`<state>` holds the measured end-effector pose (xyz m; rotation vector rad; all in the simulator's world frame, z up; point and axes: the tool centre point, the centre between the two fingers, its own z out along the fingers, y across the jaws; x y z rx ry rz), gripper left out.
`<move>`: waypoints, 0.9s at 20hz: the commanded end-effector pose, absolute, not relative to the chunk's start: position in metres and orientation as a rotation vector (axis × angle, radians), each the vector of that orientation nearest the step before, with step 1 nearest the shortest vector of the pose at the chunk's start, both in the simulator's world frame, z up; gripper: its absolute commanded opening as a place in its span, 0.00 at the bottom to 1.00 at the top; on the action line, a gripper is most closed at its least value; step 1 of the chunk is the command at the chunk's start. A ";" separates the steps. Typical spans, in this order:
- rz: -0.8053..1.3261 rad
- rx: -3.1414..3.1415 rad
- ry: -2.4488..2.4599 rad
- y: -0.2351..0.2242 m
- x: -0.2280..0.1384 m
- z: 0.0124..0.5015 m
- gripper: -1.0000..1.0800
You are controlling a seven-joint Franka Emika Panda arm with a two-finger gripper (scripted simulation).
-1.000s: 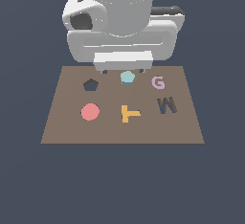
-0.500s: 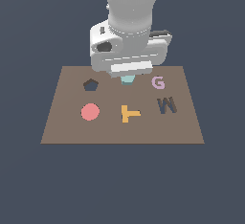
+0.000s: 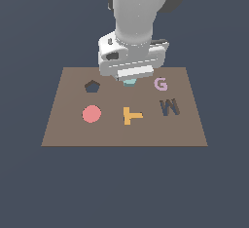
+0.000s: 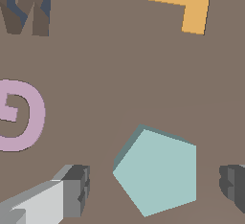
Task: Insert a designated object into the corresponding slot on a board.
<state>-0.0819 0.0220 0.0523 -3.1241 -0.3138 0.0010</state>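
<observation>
Here is the arm low over the board point(image 3: 58, 129), and the tool point(image 4: 155, 189) hangs right above the pentagon point(image 4: 158, 170). The wrist view shows it best: the teal pentagon lies flat on the brown board, with one finger point(image 4: 76, 189) off one side of it and the other finger point(image 4: 234, 187) off the opposite side. Both fingers stand clear of the block, board showing between each pad and the pentagon's edges, so the tool is spread wide and grips nothing. From the exterior view the wrist housing covers most of the pentagon, and only a sliver of teal peeks out beneath it point(image 3: 129, 82). Take that pentagon as the landmark. The slot point(image 3: 91, 86), a dark pentagon recess, sits to the exterior view's left of it, well apart and unfilled. The pink G point(image 3: 161, 83) lies to the exterior view's right of the pentagon, near it. The orange T point(image 3: 131, 116) sits in front of the pentagon, toward the board's near edge. The red disc point(image 3: 91, 114) is in front and to the exterior view's left, just in front of the slot. The dark W recess point(image 3: 169, 107) is in front and to the exterior view's right, just past the G.
</observation>
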 end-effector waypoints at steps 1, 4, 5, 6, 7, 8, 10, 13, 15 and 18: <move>0.001 -3.124 -0.321 0.022 -0.083 0.049 0.96; 0.000 -3.125 -0.318 0.022 -0.082 0.050 0.96; 0.000 -3.125 -0.318 0.022 -0.082 0.050 0.96; 0.001 -3.125 -0.318 0.022 -0.083 0.050 0.96; 0.001 -3.125 -0.318 0.022 -0.083 0.049 0.96; 0.001 -3.125 -0.318 0.022 -0.083 0.048 0.96; 0.001 -3.125 -0.318 0.022 -0.082 0.044 0.96; 0.001 -3.125 -0.318 0.022 -0.082 0.035 0.96; 0.000 -3.126 -0.318 0.021 -0.082 0.031 0.96; 0.000 -3.126 -0.318 0.021 -0.082 0.030 0.00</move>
